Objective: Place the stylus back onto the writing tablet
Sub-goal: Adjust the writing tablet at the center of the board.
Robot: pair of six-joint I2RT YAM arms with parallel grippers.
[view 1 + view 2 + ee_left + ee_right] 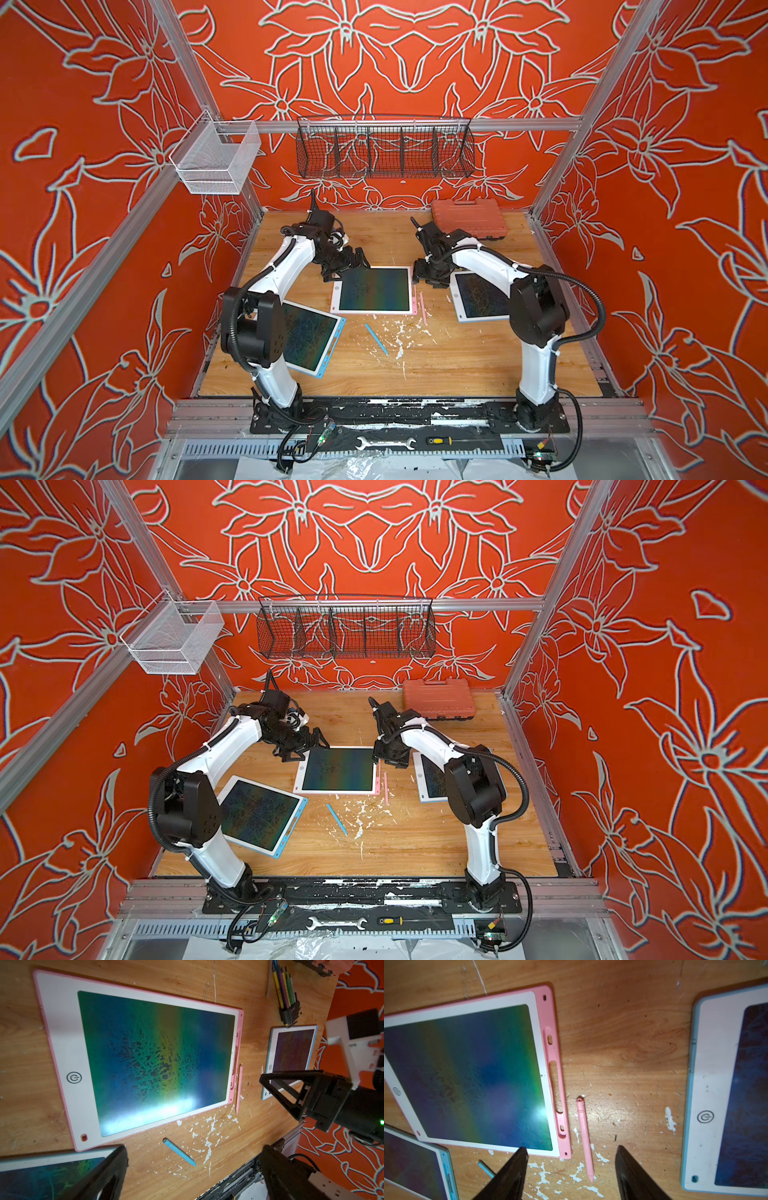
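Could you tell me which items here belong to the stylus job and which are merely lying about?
Job: pink stylus; pink writing tablet; right gripper, open above the stylus.

Lying about: blue stylus; two blue tablets; orange tool case; wrench; screwdriver.

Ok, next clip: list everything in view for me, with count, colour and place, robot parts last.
pink tablet: 1, pink-rimmed, table centre, stylus slot empty
blue tablets: 2, blue-rimmed, one at each side of the pink one, second partly under the right arm
pink stylus: 1, pink, on the table beside the pink tablet's slot edge, apart from it
blue stylus: 1, blue, on the table nearer the front edge
tool case: 1, orange, back right corner
wire basket: 1, black, back wall
mesh bin: 1, white, left rail
wrench: 1, silver, front rail
screwdriver: 1, yellow-black, front rail
left hand: open, empty
right hand: open, over the pink stylus
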